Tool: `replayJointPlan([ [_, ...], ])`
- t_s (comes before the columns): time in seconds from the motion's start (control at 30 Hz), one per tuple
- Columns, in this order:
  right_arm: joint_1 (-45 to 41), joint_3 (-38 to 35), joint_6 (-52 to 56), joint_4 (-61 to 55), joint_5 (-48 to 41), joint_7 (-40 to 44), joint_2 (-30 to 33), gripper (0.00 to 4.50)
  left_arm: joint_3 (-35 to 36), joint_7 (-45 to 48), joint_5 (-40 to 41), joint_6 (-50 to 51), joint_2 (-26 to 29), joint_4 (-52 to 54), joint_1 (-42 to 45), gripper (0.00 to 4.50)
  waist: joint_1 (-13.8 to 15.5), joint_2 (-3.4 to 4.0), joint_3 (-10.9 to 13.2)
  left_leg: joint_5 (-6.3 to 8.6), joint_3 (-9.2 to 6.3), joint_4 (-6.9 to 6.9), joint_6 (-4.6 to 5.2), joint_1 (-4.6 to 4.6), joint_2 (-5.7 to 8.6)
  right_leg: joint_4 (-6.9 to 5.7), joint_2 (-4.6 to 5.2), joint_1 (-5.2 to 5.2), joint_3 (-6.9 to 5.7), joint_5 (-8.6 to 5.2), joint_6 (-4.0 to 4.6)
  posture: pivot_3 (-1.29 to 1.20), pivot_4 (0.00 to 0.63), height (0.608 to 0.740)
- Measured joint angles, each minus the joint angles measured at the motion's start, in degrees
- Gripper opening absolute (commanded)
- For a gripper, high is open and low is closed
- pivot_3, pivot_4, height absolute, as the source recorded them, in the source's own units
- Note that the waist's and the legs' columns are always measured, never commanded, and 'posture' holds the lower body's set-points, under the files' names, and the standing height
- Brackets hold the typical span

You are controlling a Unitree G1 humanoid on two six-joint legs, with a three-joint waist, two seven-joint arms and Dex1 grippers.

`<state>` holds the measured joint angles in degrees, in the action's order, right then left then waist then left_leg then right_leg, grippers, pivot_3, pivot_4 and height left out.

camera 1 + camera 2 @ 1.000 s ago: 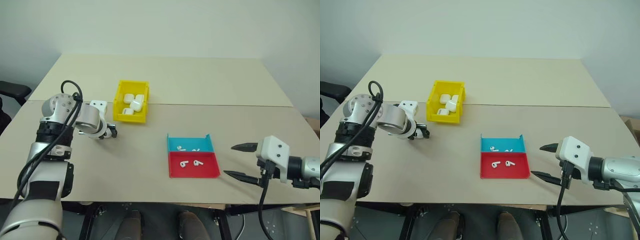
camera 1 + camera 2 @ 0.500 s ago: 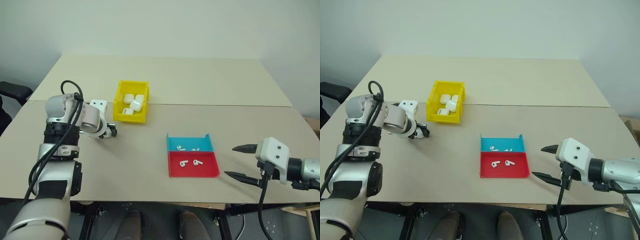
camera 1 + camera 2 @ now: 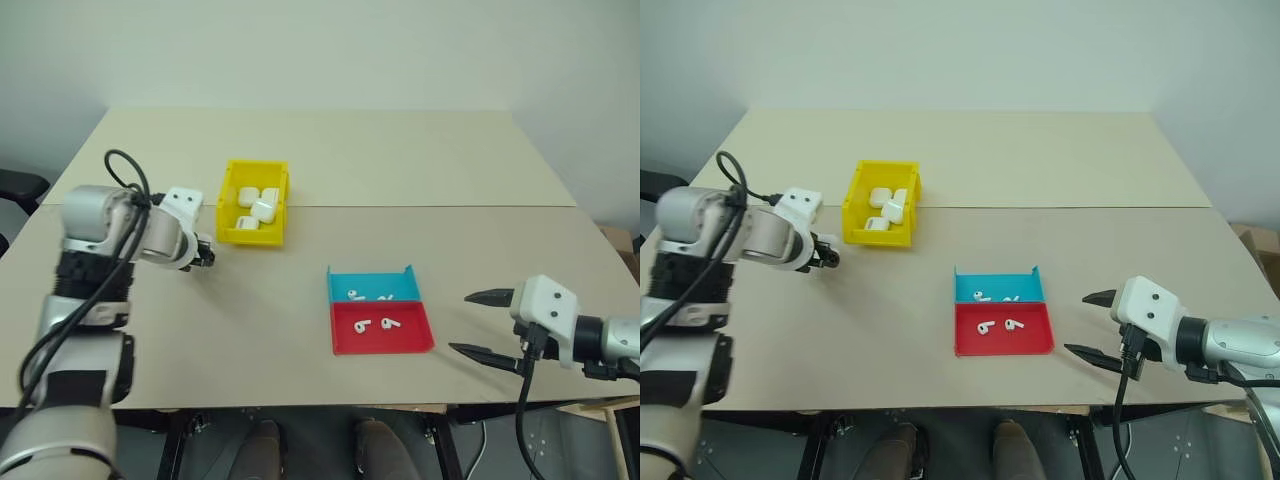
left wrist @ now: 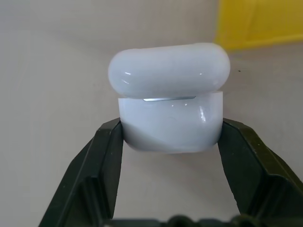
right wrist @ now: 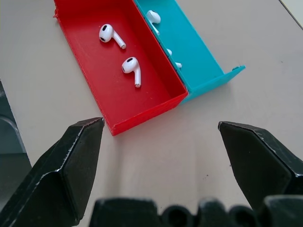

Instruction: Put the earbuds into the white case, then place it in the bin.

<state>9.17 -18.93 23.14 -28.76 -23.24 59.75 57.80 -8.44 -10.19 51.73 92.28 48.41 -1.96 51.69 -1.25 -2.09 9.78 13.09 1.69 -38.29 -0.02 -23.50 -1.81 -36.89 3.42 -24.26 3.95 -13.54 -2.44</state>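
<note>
My left gripper [image 4: 170, 128] is shut on the white case [image 4: 169, 101], its black fingers pressing the two sides of the lower half; the lid is open. In the head views that gripper [image 3: 203, 255] hangs just left of the yellow bin [image 3: 252, 239], which holds several white cases [image 3: 258, 205]. Two earbuds [image 5: 131, 69] lie in the red tray [image 3: 383, 346], and more earbuds [image 3: 353, 293] rest in the blue tray [image 3: 372, 280] behind it. To the right of the trays, my right gripper [image 3: 460, 322] stands open and empty, pointing at them.
The two shallow trays sit side by side near the middle of the beige table [image 3: 400, 170]. A seam runs across the tabletop behind them. A dark chair part [image 3: 15, 185] shows past the table's left edge.
The left gripper has shut on the white case and risen a little beside the bin. The head camera has shifted, sliding the whole scene leftward. The right arm has kept still.
</note>
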Motion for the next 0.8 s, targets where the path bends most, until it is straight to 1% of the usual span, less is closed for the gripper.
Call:
replayJointPlan([
  [0.03, -0.01, -0.23, 0.01, 0.18, 0.02, 0.16, 0.19, 4.50, -0.70, 2.98, 2.68, 0.04, 3.64, 5.84, -1.67, 2.74, 0.01, 0.00, 0.00, 0.00, -0.01, 0.06, -0.01, 0.00, -0.01, 0.04, 0.00, 0.00, 0.00, -0.01, 0.00, 0.00, 0.150, 0.740],
  [0.07, -0.18, -0.41, 0.03, 0.22, -0.01, 0.34, 0.45, 4.50, -0.66, 5.51, 3.93, -0.06, 6.15, 11.52, -3.28, 2.74, 0.12, 0.00, 0.00, 0.01, -0.01, 0.08, -0.01, -0.03, -0.01, 0.06, 0.01, -0.03, -0.01, -0.01, 0.01, 0.00, 0.150, 0.740],
  [0.1, -0.47, -0.49, 0.05, 0.20, -0.05, 0.77, 1.18, 4.50, 0.04, 8.88, 5.11, -0.79, 9.42, 19.56, -5.96, 2.74, 0.13, 0.01, 0.00, 0.01, 0.01, 0.11, -0.01, -0.05, -0.01, 0.12, 0.01, -0.04, -0.01, -0.01, 0.01, 0.00, 0.150, 0.740],
  [0.13, -0.83, -0.60, 0.05, 0.39, 0.00, 1.21, 1.93, 4.50, 1.43, 11.72, 5.95, -1.99, 11.01, 25.47, -8.25, 2.74, 0.29, 0.02, -0.01, 0.01, 0.05, 0.12, -0.01, 0.00, 0.00, 0.15, 0.03, 0.03, -0.02, -0.02, 0.01, 0.00, 0.150, 0.740],
  [0.17, -1.66, -0.83, -0.14, 0.44, 0.02, 1.60, 2.44, 4.50, 4.76, 15.48, 5.39, -7.65, 11.63, 32.51, -13.63, 2.74, 0.41, 0.08, -0.04, 0.01, 0.11, 0.12, 0.00, 0.05, 0.00, 0.19, 0.06, 0.07, 0.00, -0.02, 0.01, 0.00, 0.150, 0.740],
  [0.2, -2.11, -1.34, -0.54, 0.58, 0.01, 2.03, 2.61, 4.50, 8.00, 18.83, 3.09, -15.13, 10.75, 37.76, -20.08, 2.74, 0.50, 0.15, -0.08, 0.01, 0.25, 0.18, 0.00, 0.13, 0.02, 0.26, 0.10, 0.16, 0.02, -0.01, 0.03, 0.00, 0.150, 0.740],
  [0.27, -3.19, -1.68, -1.10, 0.91, -0.04, 2.97, 3.09, 4.50, 9.72, 24.90, -2.09, -29.03, 8.33, 44.45, -30.25, 2.74, 0.71, 0.07, -0.04, -0.02, 0.43, 0.15, -0.02, 0.17, -0.04, 0.24, 0.01, 0.21, -0.06, 0.00, 0.14, 0.00, 0.150, 0.740],
  [0.3, -4.14, -1.65, -1.19, 0.86, -0.13, 3.56, 3.99, 4.50, 9.71, 27.16, -4.04, -33.71, 6.98, 45.44, -33.34, 2.74, 0.85, 0.08, -0.04, -0.08, 0.46, 0.14, 0.04, 0.20, -0.03, 0.21, 0.00, 0.24, -0.08, 0.00, 0.17, 0.00, 0.150, 0.740],
  [0.33, -5.44, -1.60, -1.18, 0.83, -0.27, 4.03, 4.95, 4.50, 9.56, 28.56, -6.46, -38.23, 4.78, 45.30, -35.33, 2.74, 1.06, 0.09, -0.05, -0.15, 0.51, 0.14, 0.14, 0.25, -0.03, 0.20, 0.01, 0.26, -0.07, -0.02, 0.19, 0.00, 0.150, 0.740],
  [0.4, -7.99, -1.24, -1.02, 0.36, -0.57, 5.34, 7.40, 4.50, 8.61, 29.80, -13.70, -50.59, -2.15, 43.04, -38.61, 2.74, 1.40, 0.18, -0.10, -0.24, 0.57, 0.13, 0.23, 0.30, -0.03, 0.28, 0.00, 0.34, -0.05, -0.09, 0.46, 0.00, 0.150, 0.740],
  [0.43, -9.12, -0.55, -0.81, -0.19, -0.55, 6.25, 9.04, 4.50, 7.82, 31.29, -17.64, -59.07, -5.97, 40.81, -40.53, 2.74, 1.45, 0.21, -0.12, -0.25, 0.57, 0.13, 0.23, 0.35, -0.03, 0.37, -0.03, 0.43, -0.03, -0.09, 0.49, 0.00, 0.150, 0.740],
  [0.47, -10.74, 1.08, -0.71, -0.82, -0.44, 7.49, 11.65, 4.50, 7.18, 34.34, -21.93, -70.95, -11.19, 36.30, -42.76, 2.74, 1.47, 0.43, -0.25, -0.25, 0.58, 0.14, 0.24, 0.43, -0.04, 0.64, -0.04, 0.60, -0.04, 0.03, 0.63, 0.00, 0.150, 0.740],
  [0.53, -13.74, 3.78, -0.61, -1.86, -0.24, 9.13, 14.56, 4.50, 5.59, 39.60, -26.06, -86.81, -17.98, 29.59, -44.89, 2.74, 1.39, 0.41, -0.27, -0.25, 0.58, 0.16, 0.25, 0.48, -0.14, 0.82, -0.10, 0.77, -0.08, 0.06, 0.67, 0.00, 0.150, 0.740],
  [0.6, -19.06, 8.59, 1.22, -2.76, 0.27, 10.07, 17.34, 4.50, 5.39, 45.36, -26.82, -99.11, -24.08, 22.45, -45.48, 2.74, 1.32, 0.44, -0.29, -0.21, 0.65, 0.16, 0.31, 0.42, -0.12, 0.87, -0.04, 0.73, -0.05, 0.08, 0.59, 0.00, 0.150, 0.740],
  [0.63, -21.98, 11.46, 2.71, -3.47, 0.76, 10.15, 18.25, 4.50, 5.35, 48.26, -26.74, -103.54, -26.08, 19.18, -45.51, 2.74, 1.32, 0.43, -0.29, -0.20, 0.65, 0.15, 0.33, 0.33, -0.13, 0.87, -0.04, 0.65, -0.05, 0.22, 0.33, 0.00, 0.150, 0.740],
  [0.67, -24.30, 13.93, 3.79, -4.06, 1.51, 10.18, 18.59, 4.50, 5.25, 50.67, -26.62, -106.19, -26.54, 16.86, -45.57, 2.74, 1.32, 0.43, -0.29, -0.20, 0.64, 0.15, 0.34, 0.23, -0.13, 0.87, -0.05, 0.53, -0.05, 0.30, 0.18, 0.00, 0.150, 0.740],
  [0.8, -31.81, 25.16, 8.68, -8.16, 5.19, 9.95, 17.11, 4.50, 5.48, 61.79, -24.30, -113.84, -26.90, 8.22, -45.73, 2.74, 1.27, 0.46, -0.30, -0.20, 0.64, 0.13, 0.34, -0.15, -0.13, 0.79, -0.06, 0.07, -0.02, 0.34, 0.09, 0.00, 0.150, 0.740],
])
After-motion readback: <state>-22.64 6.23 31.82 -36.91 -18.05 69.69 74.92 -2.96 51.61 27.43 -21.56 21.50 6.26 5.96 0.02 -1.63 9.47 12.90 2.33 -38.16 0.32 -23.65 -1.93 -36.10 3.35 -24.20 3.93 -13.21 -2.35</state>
